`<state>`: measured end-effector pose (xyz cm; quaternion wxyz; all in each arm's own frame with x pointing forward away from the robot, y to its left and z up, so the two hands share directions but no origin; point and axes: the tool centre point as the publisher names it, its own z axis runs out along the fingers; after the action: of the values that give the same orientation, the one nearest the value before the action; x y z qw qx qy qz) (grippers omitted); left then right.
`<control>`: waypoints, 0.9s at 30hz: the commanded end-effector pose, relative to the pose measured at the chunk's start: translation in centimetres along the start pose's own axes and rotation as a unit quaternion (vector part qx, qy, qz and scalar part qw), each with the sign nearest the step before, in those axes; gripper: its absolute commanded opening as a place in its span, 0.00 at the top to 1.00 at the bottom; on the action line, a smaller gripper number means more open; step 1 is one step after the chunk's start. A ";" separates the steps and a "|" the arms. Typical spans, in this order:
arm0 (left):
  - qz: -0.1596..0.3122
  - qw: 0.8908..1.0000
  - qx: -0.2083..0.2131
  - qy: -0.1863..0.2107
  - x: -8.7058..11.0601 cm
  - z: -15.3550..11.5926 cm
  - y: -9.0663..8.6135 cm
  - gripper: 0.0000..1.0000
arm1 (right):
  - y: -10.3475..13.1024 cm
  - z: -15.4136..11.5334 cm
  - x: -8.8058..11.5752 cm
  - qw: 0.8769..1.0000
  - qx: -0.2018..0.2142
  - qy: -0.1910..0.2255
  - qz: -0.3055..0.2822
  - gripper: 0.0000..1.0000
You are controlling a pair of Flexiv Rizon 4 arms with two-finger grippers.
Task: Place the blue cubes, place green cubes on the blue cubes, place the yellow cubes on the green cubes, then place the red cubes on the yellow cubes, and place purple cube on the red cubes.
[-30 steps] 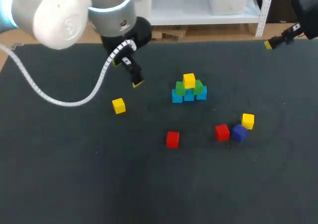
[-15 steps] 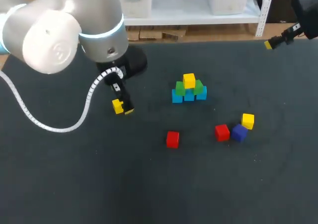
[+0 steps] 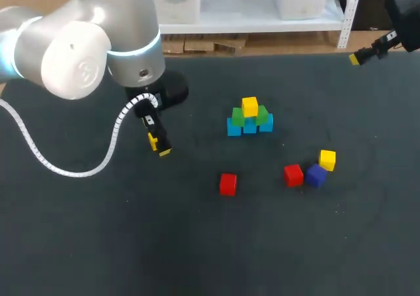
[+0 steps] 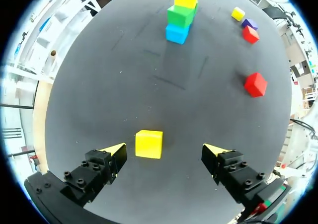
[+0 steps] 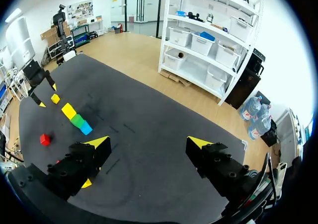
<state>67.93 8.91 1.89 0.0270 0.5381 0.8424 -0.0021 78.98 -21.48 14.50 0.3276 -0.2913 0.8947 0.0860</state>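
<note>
Since the earlier frames my left tool (image 3: 159,146) has come down over the loose yellow cube (image 4: 149,143). Head view: a red cube (image 3: 228,184) lies nearest, well apart. Left wrist view: fingers apart; the cube sits flat on the desk (image 4: 198,85) between them, touching neither, its faces roughly square to them. Right wrist view: right tool (image 5: 149,144) apart, above the desk.

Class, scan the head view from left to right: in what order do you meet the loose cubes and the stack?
left yellow cube → lone red cube → stack → second red cube → purple cube → right yellow cube
</note>
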 end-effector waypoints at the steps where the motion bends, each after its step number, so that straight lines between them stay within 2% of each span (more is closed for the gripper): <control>1: 0.005 1.000 0.003 0.000 0.0 0.5 0.5 0.00 | 0.1 -0.1 0.0 1.000 0.001 0.000 0.000 0.00; 13: 0.019 1.000 -0.003 0.013 0.4 1.8 1.3 0.00 | 0.1 -0.1 0.0 1.000 0.001 0.000 0.000 0.00; 15: 0.019 1.000 -0.001 0.011 0.4 1.9 1.3 0.20 | 0.1 -0.1 0.0 1.000 0.001 0.000 0.000 0.00; 16: 0.019 1.000 0.000 0.010 0.3 1.9 1.2 0.27 | 0.1 -0.1 0.0 1.000 0.001 0.000 0.000 0.00; 18: 0.022 1.000 0.001 0.007 0.2 2.0 1.2 0.51 | 0.1 -0.1 0.0 1.000 0.001 0.000 0.000 0.00; 19: 0.023 1.000 0.000 0.004 0.2 2.0 1.2 0.53 | 0.1 -0.1 0.0 1.000 0.001 0.000 0.000 0.00; 20: 0.022 1.000 0.001 0.002 0.2 1.9 1.1 0.61 | 0.1 -0.1 0.0 1.000 0.001 0.000 0.000 0.00; 22: 0.023 1.000 -0.002 -0.003 0.1 1.8 1.2 1.00 | 0.1 -0.1 0.0 1.000 0.001 0.000 0.000 0.00; 27: 0.027 1.000 -0.002 -0.009 0.0 1.3 1.0 1.00 | 0.1 -0.1 0.0 1.000 0.001 0.000 0.000 0.00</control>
<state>69.16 8.99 0.30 0.0324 0.5592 0.8284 -0.0028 78.98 -21.48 14.50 0.3276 -0.2913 0.8947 0.0859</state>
